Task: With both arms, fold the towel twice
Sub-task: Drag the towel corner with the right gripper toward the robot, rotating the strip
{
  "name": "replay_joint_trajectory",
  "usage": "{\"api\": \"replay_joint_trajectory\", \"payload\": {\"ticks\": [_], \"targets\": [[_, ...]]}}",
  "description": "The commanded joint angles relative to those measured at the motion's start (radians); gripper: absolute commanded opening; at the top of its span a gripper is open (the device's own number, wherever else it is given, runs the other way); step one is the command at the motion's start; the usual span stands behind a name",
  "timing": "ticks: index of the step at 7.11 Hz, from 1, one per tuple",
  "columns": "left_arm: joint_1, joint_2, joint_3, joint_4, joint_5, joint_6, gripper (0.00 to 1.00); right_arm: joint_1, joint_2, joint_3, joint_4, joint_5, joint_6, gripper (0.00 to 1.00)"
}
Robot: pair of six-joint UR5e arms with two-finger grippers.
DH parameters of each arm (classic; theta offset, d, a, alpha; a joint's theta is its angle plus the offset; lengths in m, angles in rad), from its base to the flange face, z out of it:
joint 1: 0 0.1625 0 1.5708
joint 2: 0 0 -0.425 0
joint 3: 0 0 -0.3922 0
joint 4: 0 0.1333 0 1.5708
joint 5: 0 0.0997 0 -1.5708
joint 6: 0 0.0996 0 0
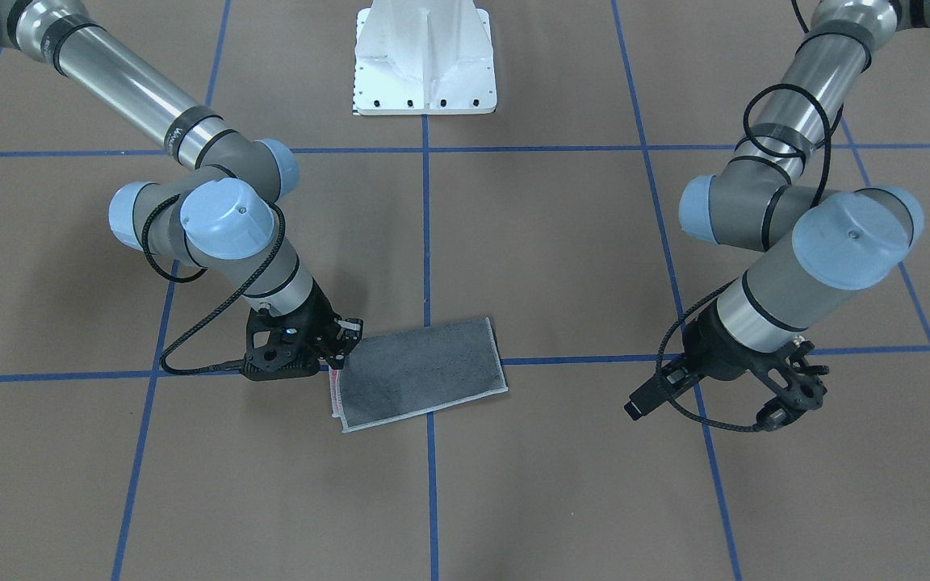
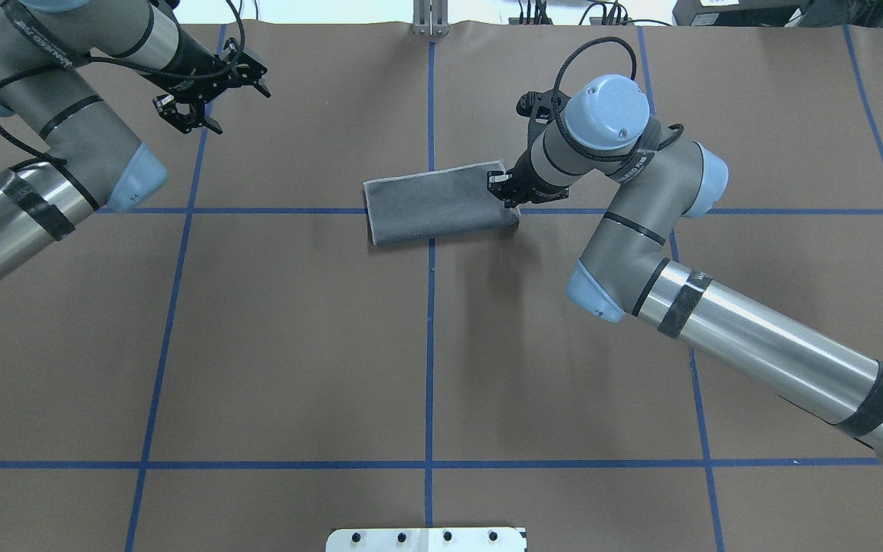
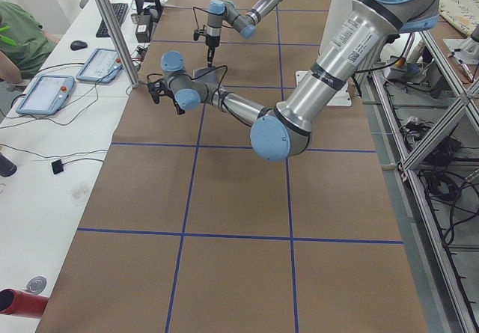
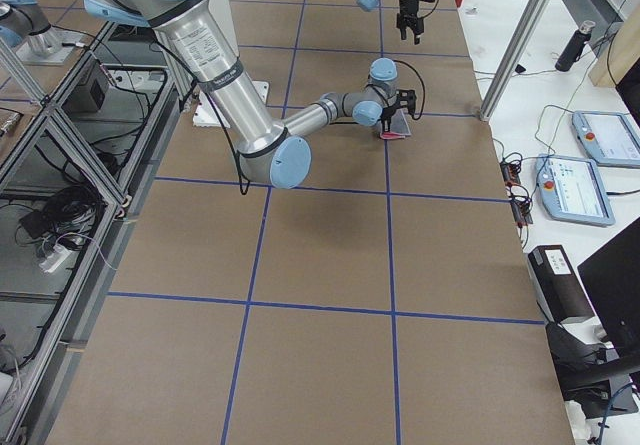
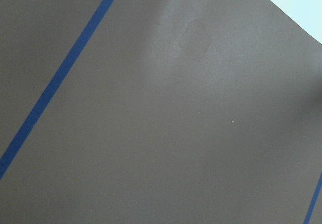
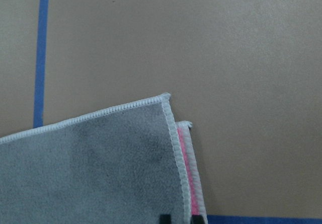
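Observation:
The towel (image 2: 434, 211) lies flat on the brown table as a folded rectangle, dark grey face up, with a light grey border. It also shows in the front view (image 1: 421, 371). A pink strip of its lower layer shows at one short end in the right wrist view (image 6: 188, 183). My right gripper (image 2: 504, 193) is low at that short end, also seen in the front view (image 1: 341, 343), its jaws close together with the towel's edge between them. My left gripper (image 2: 236, 107) is open and empty, held above the table far from the towel, also in the front view (image 1: 796, 395).
The white pedestal base (image 1: 425, 60) stands at the robot's side of the table. Blue tape lines (image 2: 430, 345) cross the brown surface. A desk with tablets (image 4: 590, 135) runs along the table's far side. The left wrist view shows bare table and a white surface at the top right corner.

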Motion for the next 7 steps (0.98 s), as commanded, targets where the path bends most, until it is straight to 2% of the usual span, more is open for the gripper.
{"api": "replay_joint_trajectory", "payload": {"ticks": [1, 3, 5, 7], "targets": [[-0.003, -0.001, -0.002, 0.0, -0.001, 0.0, 1.0, 0.004, -0.014, 0.038, -0.001, 0.011, -0.003, 0.0], [-0.009, -0.003, -0.002, 0.002, -0.003, 0.0, 0.99, 0.004, -0.036, 0.073, -0.003, 0.014, -0.002, 0.0], [-0.013, -0.003, -0.005, 0.002, -0.004, 0.0, 0.99, 0.004, -0.08, 0.171, -0.008, 0.083, 0.003, 0.0], [-0.015, -0.003, -0.007, 0.002, -0.003, 0.0, 0.99, -0.072, -0.112, 0.228, -0.006, 0.094, 0.018, 0.0]]}}
